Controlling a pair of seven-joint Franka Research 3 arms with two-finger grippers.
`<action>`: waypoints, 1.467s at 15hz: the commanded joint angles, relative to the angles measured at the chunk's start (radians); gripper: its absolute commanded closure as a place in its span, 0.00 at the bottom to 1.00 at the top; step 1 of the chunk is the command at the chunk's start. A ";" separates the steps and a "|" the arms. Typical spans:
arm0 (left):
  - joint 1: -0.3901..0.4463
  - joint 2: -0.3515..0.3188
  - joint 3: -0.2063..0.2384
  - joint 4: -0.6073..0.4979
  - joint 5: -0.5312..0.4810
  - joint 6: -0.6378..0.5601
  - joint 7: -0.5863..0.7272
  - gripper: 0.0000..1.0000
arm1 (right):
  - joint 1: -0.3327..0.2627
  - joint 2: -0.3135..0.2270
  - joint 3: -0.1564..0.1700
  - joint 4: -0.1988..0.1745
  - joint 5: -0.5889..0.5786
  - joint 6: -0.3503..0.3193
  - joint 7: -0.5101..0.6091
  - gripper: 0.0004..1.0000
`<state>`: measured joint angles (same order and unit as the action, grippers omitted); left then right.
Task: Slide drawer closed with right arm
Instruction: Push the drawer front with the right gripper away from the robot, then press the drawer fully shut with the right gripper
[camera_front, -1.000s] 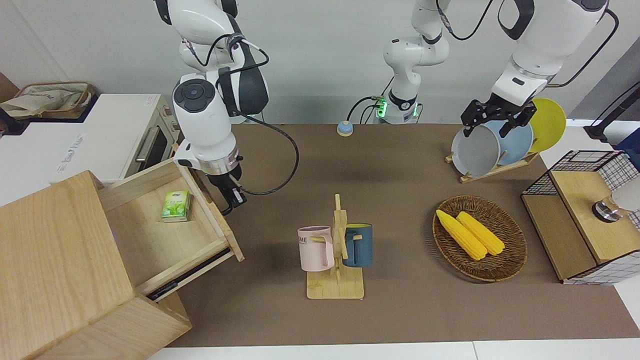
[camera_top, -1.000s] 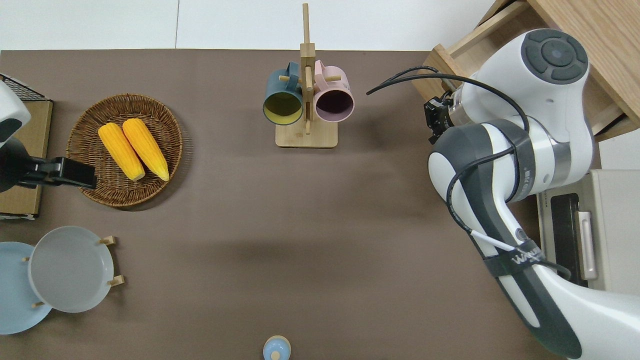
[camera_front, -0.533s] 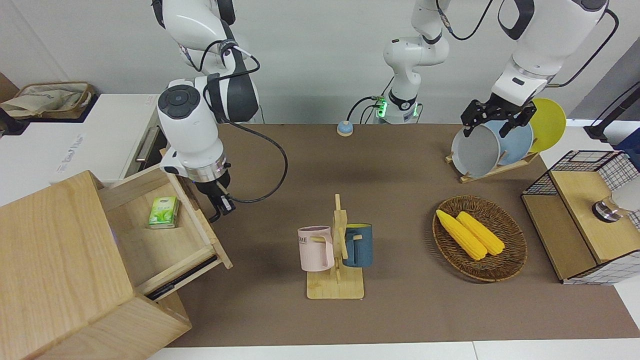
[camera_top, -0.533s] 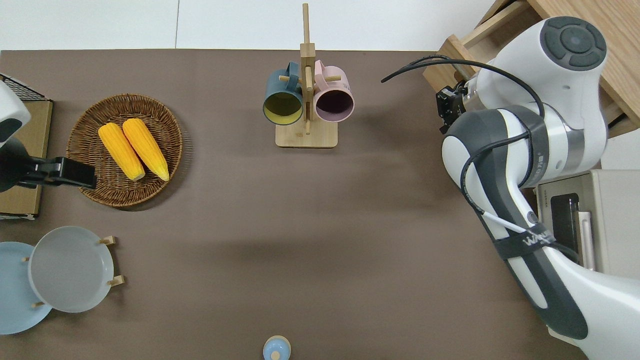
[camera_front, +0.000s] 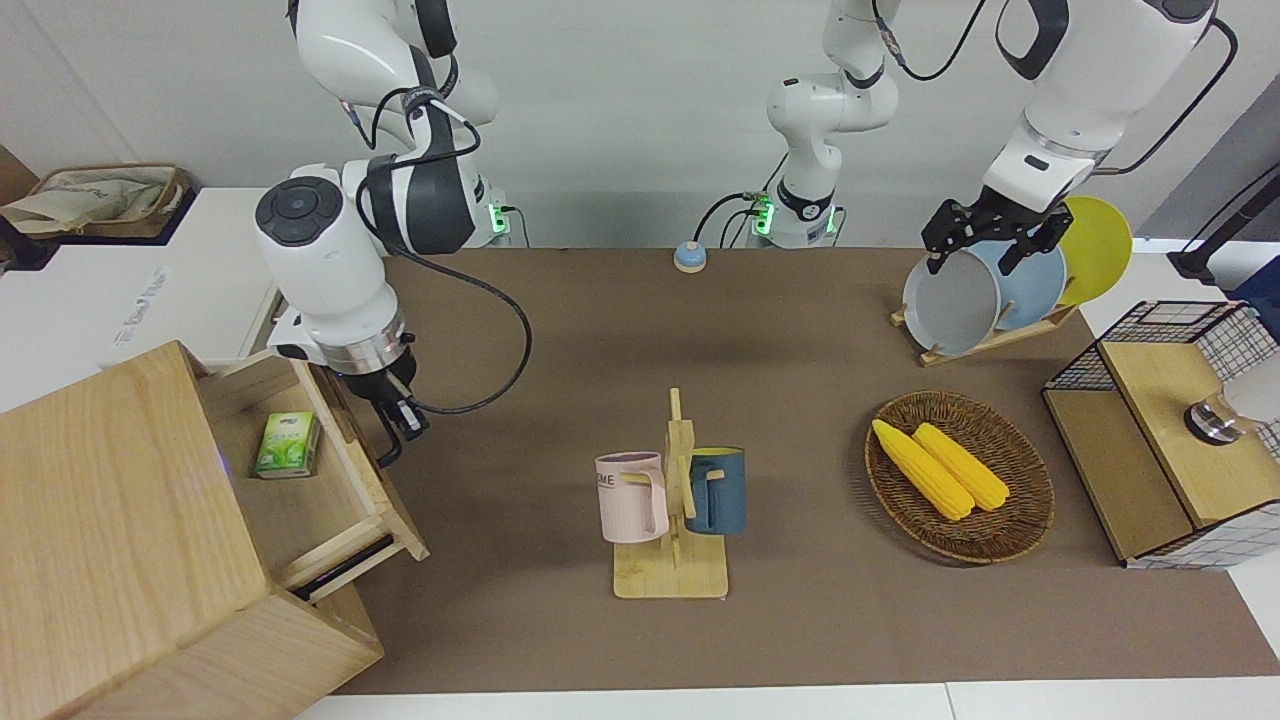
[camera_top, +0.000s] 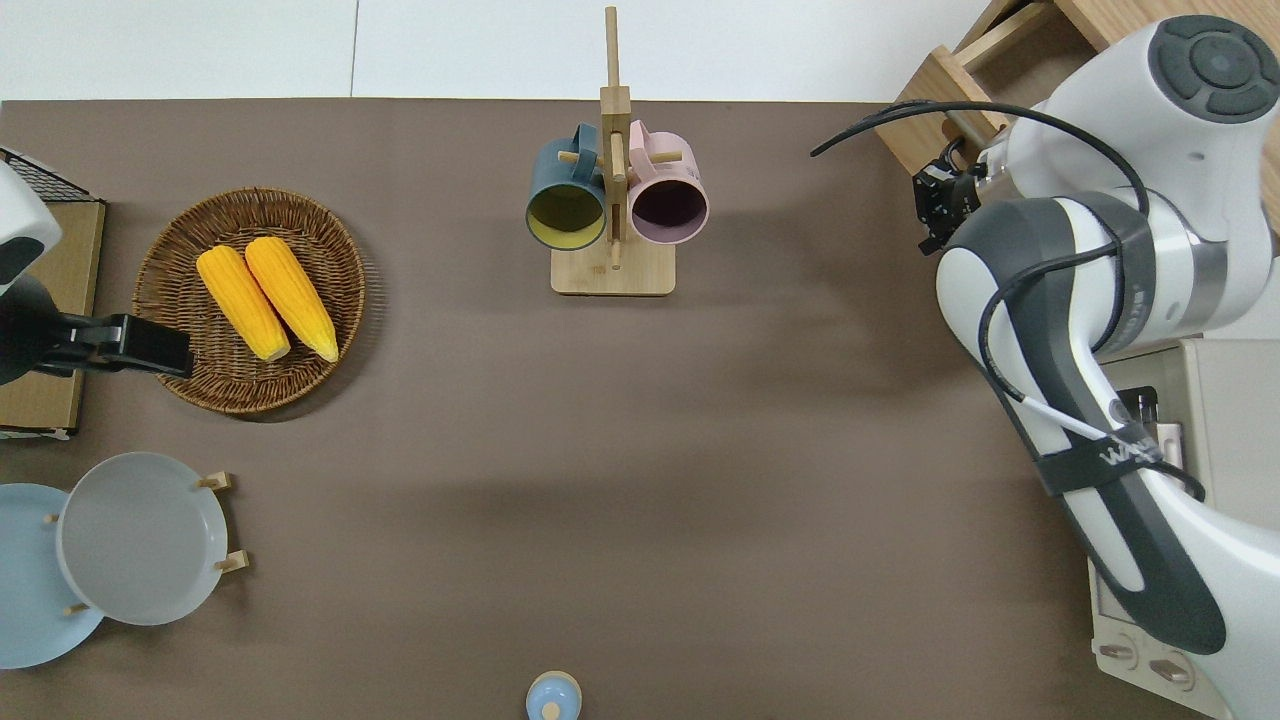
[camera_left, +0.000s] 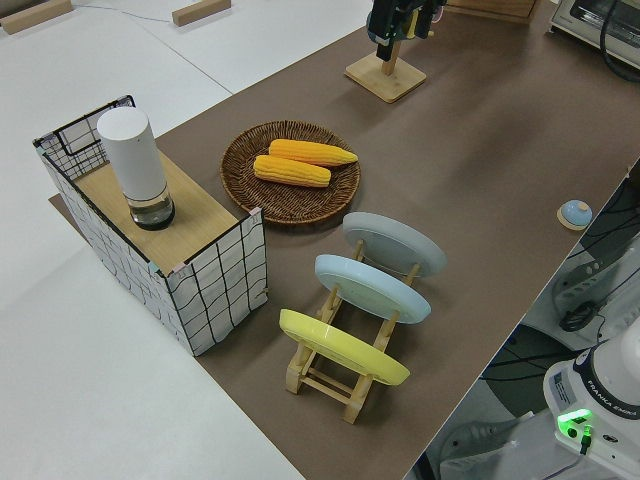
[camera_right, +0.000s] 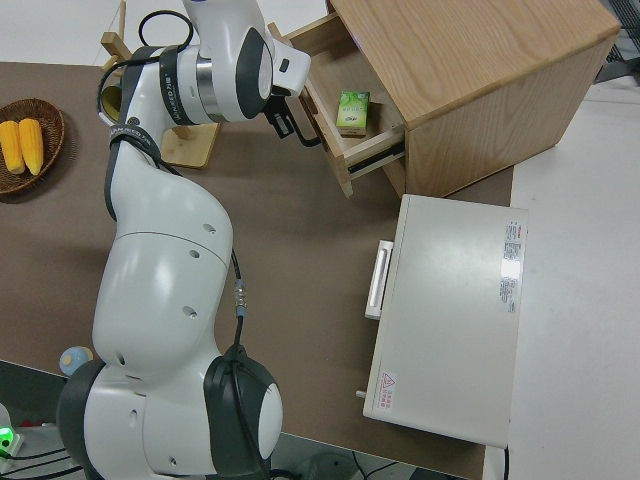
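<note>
Where the drawer (camera_front: 330, 480) gapes, green carton (camera_front: 287, 444) inside.

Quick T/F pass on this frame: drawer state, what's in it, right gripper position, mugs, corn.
1. The drawer is fully shut. False: it stands partly open, its inside showing.
2. A small green carton lies inside the drawer. True.
3. The right gripper is at the drawer's front panel. True.
4. The pink mug and blue mug stand on the table beside the wooden mug rack. False: both hang on the rack's pegs.
5. The wicker basket holds three corn cobs. False: it holds two corn cobs.
</note>
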<state>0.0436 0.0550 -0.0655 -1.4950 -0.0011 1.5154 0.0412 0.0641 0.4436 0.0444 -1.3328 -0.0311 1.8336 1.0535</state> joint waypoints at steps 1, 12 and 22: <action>-0.005 -0.004 0.000 0.010 0.018 -0.018 -0.010 0.01 | -0.052 0.021 0.025 0.044 -0.021 -0.011 -0.036 1.00; -0.007 -0.004 0.000 0.010 0.018 -0.018 -0.010 0.01 | -0.148 0.026 0.025 0.072 -0.079 -0.030 -0.240 1.00; -0.005 -0.004 0.000 0.010 0.018 -0.018 -0.010 0.01 | -0.185 0.035 0.025 0.092 -0.079 -0.028 -0.297 1.00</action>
<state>0.0436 0.0550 -0.0655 -1.4950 -0.0011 1.5154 0.0412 -0.0906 0.4479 0.0528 -1.2878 -0.0951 1.8086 0.7904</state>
